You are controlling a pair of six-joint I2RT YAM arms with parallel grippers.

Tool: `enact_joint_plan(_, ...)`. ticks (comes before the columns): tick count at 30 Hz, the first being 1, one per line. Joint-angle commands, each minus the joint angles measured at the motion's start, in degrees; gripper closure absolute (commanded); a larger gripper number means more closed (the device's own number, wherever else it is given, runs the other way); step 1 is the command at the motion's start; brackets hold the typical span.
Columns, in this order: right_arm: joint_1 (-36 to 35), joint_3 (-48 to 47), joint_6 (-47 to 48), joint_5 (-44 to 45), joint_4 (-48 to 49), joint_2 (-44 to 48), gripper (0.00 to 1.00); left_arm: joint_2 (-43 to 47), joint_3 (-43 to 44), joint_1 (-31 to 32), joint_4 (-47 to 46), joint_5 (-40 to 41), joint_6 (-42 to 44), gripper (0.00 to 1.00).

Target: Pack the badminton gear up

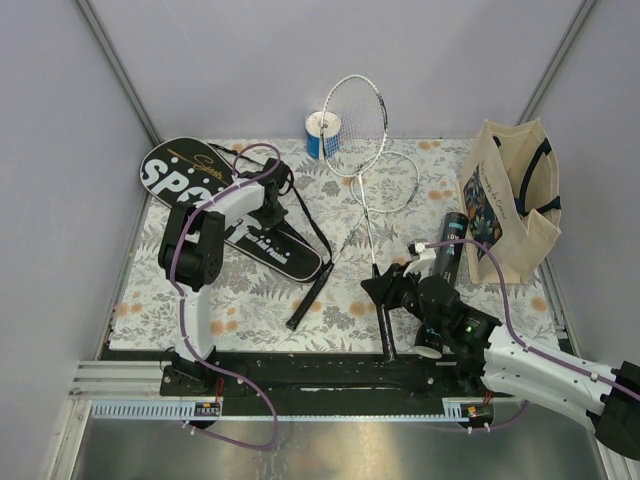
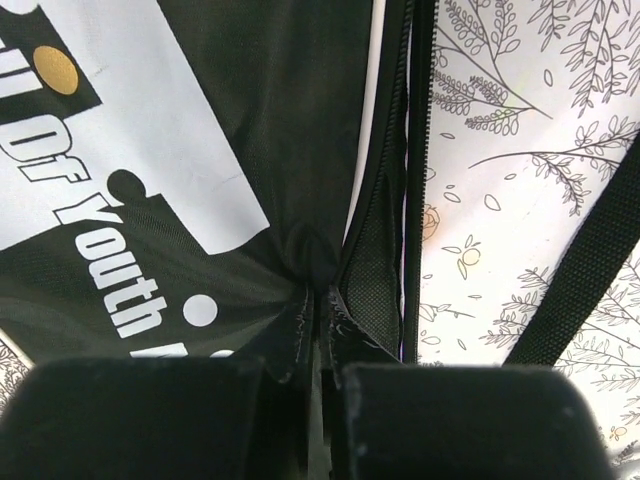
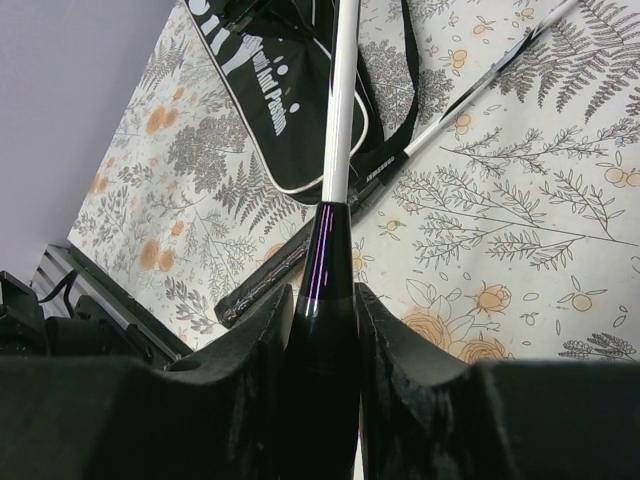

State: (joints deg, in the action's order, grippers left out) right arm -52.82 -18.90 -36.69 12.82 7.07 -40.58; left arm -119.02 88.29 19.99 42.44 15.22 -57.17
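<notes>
The black "SPORT" racket cover lies at the left of the floral mat. My left gripper is shut on the cover's fabric edge beside its open zipper. One white-framed racket points away from me. My right gripper is shut on the black cone of its handle, and its white shaft runs up the view. The second racket lies crossed under it, with its black handle near the cover's tip. The black tube lies by the tote bag. No shuttlecock shows clearly.
A beige tote bag stands at the right edge of the mat. A blue-and-white roll stands at the back behind the racket head. The cover's black strap trails over the mat. Grey walls close in on both sides.
</notes>
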Motion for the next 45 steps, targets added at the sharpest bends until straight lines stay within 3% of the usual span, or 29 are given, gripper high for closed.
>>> enact_joint_plan(1, 0.2, -0.9, 1.3, 0.5, 4.9, -0.6, 1.0, 1.9, -3.2, -0.7, 0.5, 3.0, 3.7, 1.0)
enact_joint_plan(10, 0.2, -2.5, 1.7, -5.4, 2.2, -2.2, 1.0, 15.8, -10.4, -0.7, -1.9, 5.3, 16.5, 1.0)
enact_joint_plan(20, 0.2, -1.2, -5.1, -24.5, 4.6, -6.3, 1.0, 35.5, -27.9, -0.7, -9.3, -1.1, 29.4, 1.0)
enact_joint_plan(26, 0.1, -1.0, -12.8, -35.2, 9.5, -9.8, 1.0, 45.4, -33.6, -0.7, -11.5, -6.3, 29.5, 1.0)
enact_joint_plan(35, 0.1, -1.8, -22.8, -37.9, 8.0, -11.7, 1.0, 48.8, -38.2, -0.7, -10.4, -5.8, 27.9, 1.0)
enact_joint_plan(45, 0.1, -4.7, -22.3, -39.1, 6.9, -13.7, 1.0, 51.0, -40.2, -0.7, -11.0, -6.5, 27.4, 1.0)
